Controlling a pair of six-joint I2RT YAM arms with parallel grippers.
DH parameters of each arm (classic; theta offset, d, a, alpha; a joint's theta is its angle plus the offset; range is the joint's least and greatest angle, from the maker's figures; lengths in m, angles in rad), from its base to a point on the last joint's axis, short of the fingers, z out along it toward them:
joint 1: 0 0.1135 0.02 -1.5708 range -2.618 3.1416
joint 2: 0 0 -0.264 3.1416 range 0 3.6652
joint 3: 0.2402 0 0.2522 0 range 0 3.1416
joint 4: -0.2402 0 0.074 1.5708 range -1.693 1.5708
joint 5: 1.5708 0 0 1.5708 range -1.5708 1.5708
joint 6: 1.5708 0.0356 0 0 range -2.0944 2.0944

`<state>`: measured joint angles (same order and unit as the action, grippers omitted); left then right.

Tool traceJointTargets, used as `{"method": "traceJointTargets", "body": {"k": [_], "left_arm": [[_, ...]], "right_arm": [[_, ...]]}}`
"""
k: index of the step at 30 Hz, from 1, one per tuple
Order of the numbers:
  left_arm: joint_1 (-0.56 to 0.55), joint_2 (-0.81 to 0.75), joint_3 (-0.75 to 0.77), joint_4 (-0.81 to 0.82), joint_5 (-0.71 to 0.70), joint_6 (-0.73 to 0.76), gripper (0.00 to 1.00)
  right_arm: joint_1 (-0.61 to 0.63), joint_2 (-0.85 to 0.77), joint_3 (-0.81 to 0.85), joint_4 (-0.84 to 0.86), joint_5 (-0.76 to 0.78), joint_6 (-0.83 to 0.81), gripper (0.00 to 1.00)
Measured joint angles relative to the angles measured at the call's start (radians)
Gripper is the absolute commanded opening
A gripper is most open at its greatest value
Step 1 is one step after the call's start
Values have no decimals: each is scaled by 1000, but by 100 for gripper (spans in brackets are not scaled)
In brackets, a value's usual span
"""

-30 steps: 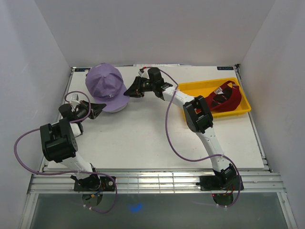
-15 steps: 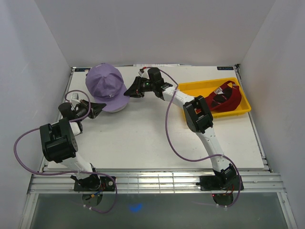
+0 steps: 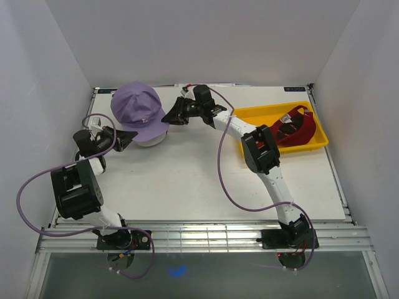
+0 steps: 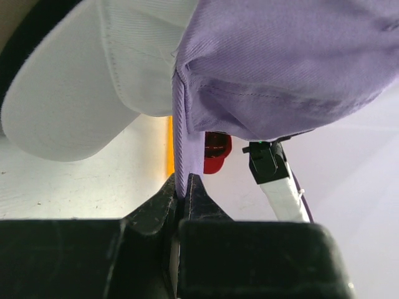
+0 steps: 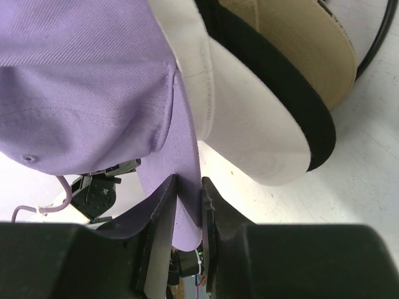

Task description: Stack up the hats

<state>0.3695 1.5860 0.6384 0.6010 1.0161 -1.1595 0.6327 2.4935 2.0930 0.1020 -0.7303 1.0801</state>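
Tray of yellow plastic holds the red cap; I see left gripper and right gripper each pinched on the purple cap.

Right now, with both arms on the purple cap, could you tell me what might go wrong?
1. The left gripper and right gripper each pinch only a thin edge of the purple cap; the fabric could slip free.
2. The white cap beneath sits offset from it, so the purple cap may settle crooked.
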Motion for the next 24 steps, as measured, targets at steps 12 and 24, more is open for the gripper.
{"method": "traceJointTargets", "body": {"k": [12, 24], "left_arm": [[0, -18, 14, -16, 5, -8, 0], [-1, 77, 19, -28, 2, 32, 0]], "right_arm": [[0, -19, -2, -3, 6, 0, 25], [1, -5, -10, -32, 31, -23, 25]]}}
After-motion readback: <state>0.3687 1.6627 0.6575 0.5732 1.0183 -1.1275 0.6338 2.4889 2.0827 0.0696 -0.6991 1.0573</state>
